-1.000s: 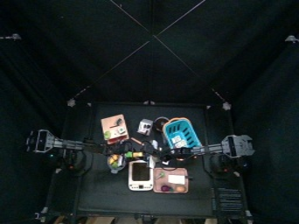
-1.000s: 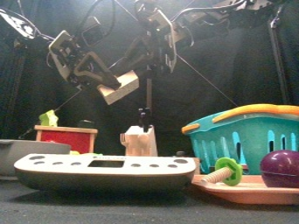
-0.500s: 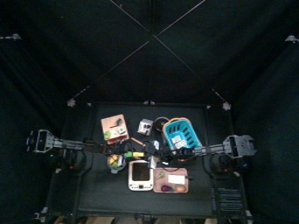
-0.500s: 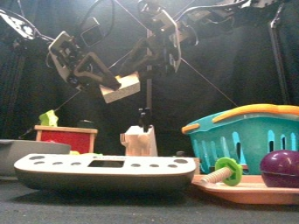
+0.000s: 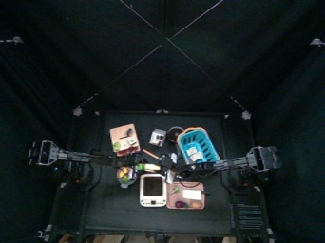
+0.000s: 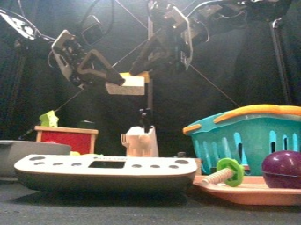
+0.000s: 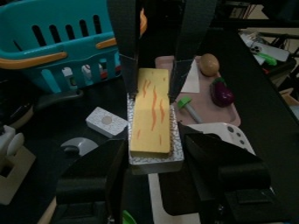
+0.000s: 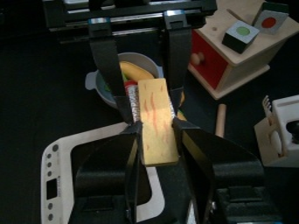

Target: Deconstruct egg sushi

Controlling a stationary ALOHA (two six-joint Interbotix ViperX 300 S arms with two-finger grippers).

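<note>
The egg sushi [image 6: 129, 82], a yellow egg slab on a white rice block, hangs level in mid-air above the table's middle. Both grippers hold it. My left gripper [image 7: 156, 144] is shut on one end of it, with the jaws on its long sides. My right gripper [image 8: 158, 144] is shut on the other end from the opposite side. The egg's orange streaks show in the left wrist view [image 7: 153, 109] and the right wrist view [image 8: 156, 118]. In the top view the two arms meet at the table's middle [image 5: 155, 163].
A teal basket [image 6: 253, 130] stands at the right. A pink plate [image 6: 253, 190] holds a purple toy eggplant and a green piece [image 6: 227, 170]. A white toy cooker lies in front, a red wooden box [image 6: 65, 138] at the left, a grey bowl [image 8: 138, 68] to the left of the sushi.
The sushi has turned from tilted to level. The right arm has shifted a little to the right. Both grippers stay closed on it.
</note>
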